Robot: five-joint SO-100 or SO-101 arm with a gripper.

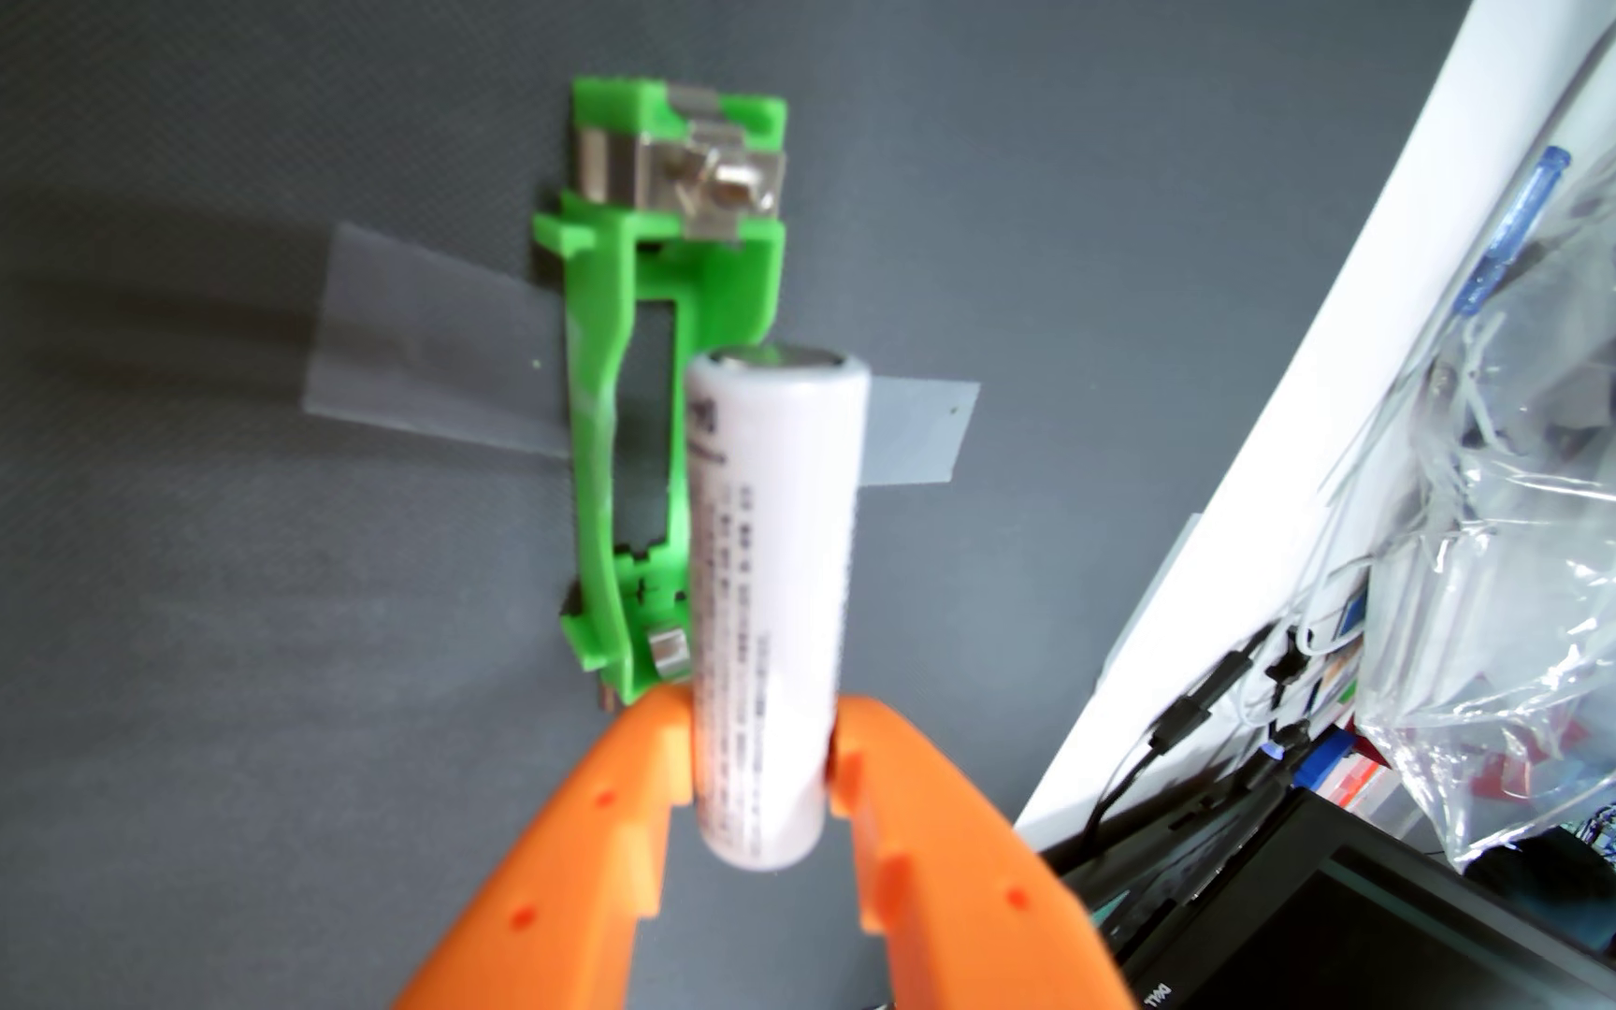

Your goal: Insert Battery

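Note:
A white cylindrical battery (770, 592) with grey print stands lengthwise in the wrist view, pinched near its lower end by my orange gripper (763, 753), which is shut on it. Behind and to the left lies a green battery holder (634, 388), fixed to the dark grey mat with clear tape (425, 359). Its metal contact (717, 185) shows at the top end, and a small metal tab (668, 653) at the bottom end. The battery hovers over the holder's right side and covers that rail; the open slot stays visible to its left.
The grey mat (202, 583) ends at a white edge (1270, 486) on the right. Beyond it sit a clear plastic bag (1543, 486) of parts, black cables (1173, 719) and a dark monitor (1319, 932).

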